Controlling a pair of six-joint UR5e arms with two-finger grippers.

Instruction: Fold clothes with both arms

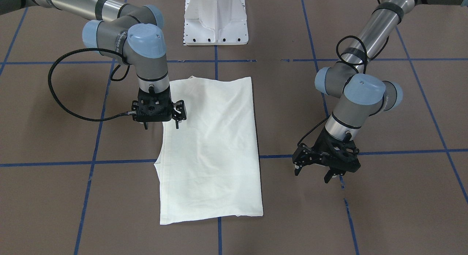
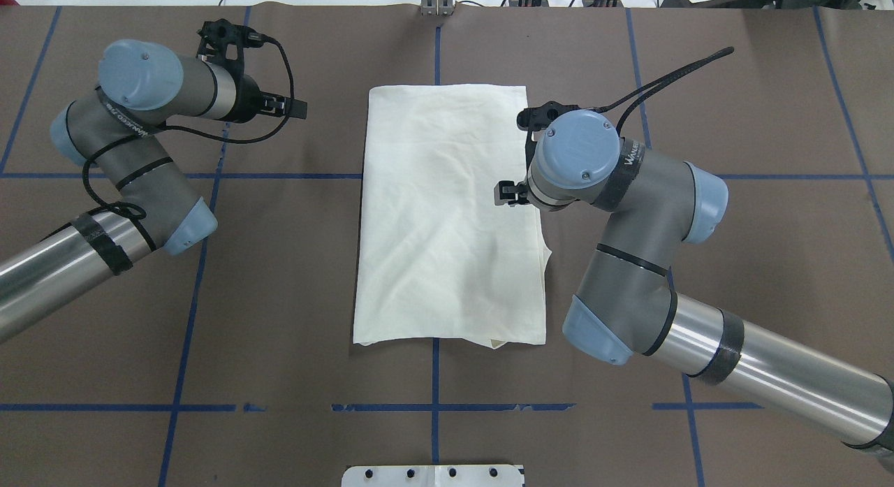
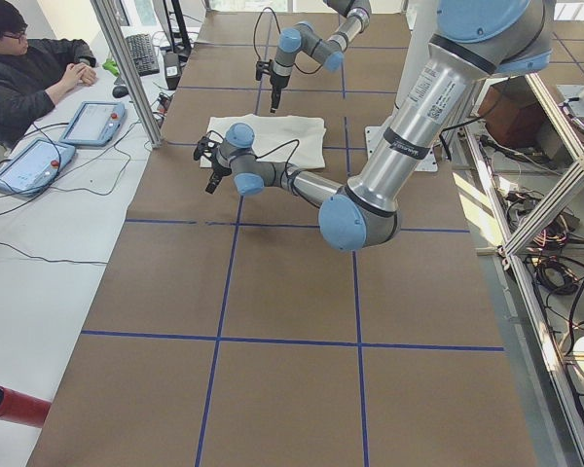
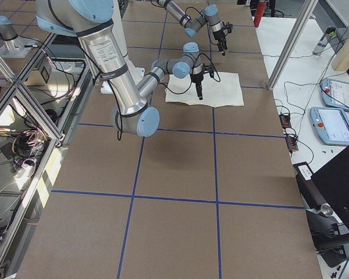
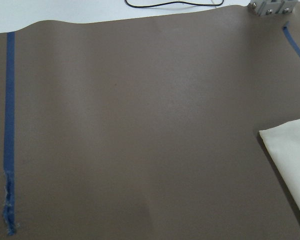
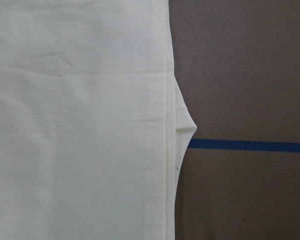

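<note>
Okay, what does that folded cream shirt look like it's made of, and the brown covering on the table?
Folded shirt: probably a soft cotton-like fabric, matte; it shows gentle creases and a stitched hem. Brown table covering: seems to be matte paper or a thin sheet; its far edge lies slightly wavy. Exact material unclear.
</note>
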